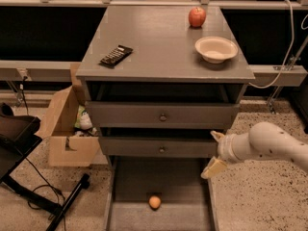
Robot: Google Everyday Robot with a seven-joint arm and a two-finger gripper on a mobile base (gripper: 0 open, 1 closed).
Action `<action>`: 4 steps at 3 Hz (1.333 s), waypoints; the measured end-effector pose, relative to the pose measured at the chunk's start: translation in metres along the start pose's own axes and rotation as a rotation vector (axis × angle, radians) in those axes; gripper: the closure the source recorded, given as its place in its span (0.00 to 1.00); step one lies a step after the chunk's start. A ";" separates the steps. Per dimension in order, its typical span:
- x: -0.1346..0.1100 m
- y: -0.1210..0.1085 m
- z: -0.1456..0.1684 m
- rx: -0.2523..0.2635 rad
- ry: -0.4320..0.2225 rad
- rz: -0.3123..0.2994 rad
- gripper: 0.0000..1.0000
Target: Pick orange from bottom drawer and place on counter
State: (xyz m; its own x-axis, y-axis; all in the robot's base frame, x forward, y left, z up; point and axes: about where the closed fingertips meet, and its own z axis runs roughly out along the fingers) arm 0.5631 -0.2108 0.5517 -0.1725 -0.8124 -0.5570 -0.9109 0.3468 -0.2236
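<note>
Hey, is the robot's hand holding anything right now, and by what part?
Nothing. The hand is open and empty, above the right side of the bottom drawer. The orange lies loose on the drawer floor.

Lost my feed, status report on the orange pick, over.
Gripper at right end of middle drawer, jaws open, empty. Orange lying in open bottom drawer. Nothing blocking it.

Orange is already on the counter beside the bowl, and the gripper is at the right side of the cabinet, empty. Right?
Not quite. The camera view shows the orange lying in the open bottom drawer, not on the counter; the fruit near the bowl is a red apple. The gripper is at the right side of the cabinet, open and empty, as you say.
</note>
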 end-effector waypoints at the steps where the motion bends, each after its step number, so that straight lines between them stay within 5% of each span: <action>1: 0.025 0.013 0.066 -0.043 -0.056 0.001 0.00; 2: 0.055 0.046 0.151 -0.111 -0.154 0.032 0.00; 3: 0.072 0.070 0.194 -0.163 -0.195 0.068 0.00; 4: 0.075 0.077 0.201 -0.173 -0.198 0.078 0.00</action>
State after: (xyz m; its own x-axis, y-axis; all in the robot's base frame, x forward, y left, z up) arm 0.5555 -0.1510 0.3314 -0.1837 -0.6726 -0.7168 -0.9510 0.3061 -0.0434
